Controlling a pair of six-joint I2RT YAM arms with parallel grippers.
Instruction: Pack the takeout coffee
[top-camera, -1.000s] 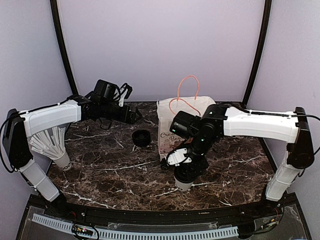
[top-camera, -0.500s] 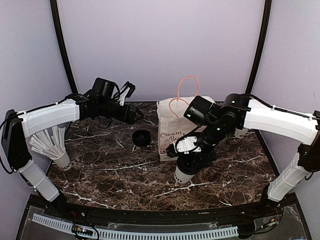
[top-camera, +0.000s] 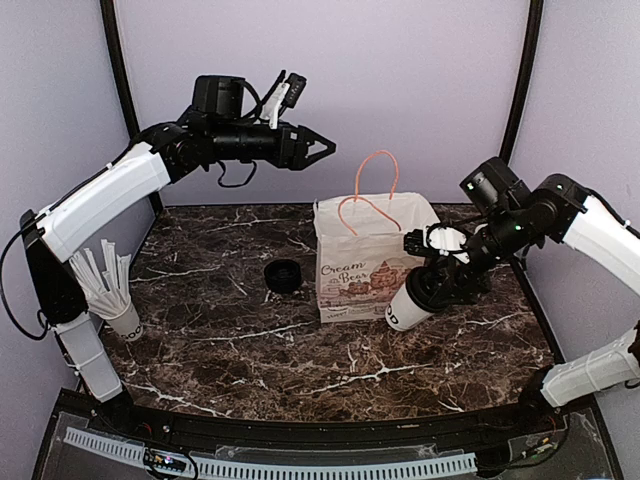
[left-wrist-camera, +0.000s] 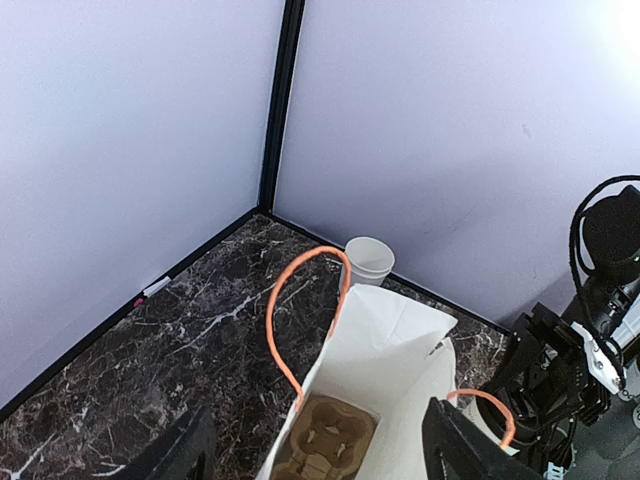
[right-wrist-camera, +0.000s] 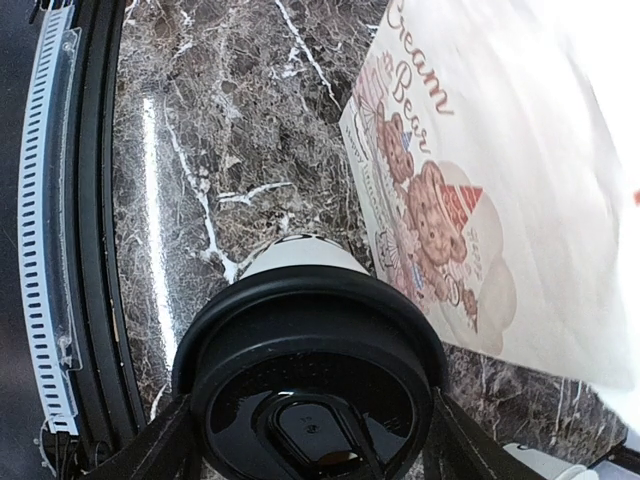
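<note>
Now your right gripper has its jaws clamped on the takeout coffee at the black lid, with the cup tilted just beside the paper bag. The paper walls probably crush easily and the lid could pop off, so grip gently just under the rim. Your left gripper hangs above the bag, jaws apart.

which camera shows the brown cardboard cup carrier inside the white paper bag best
The left wrist view: it looks down into the open white paper bag, onto the brown cardboard cup carrier. The top external and right wrist views show only the bag's outside; the carrier is hidden.
</note>
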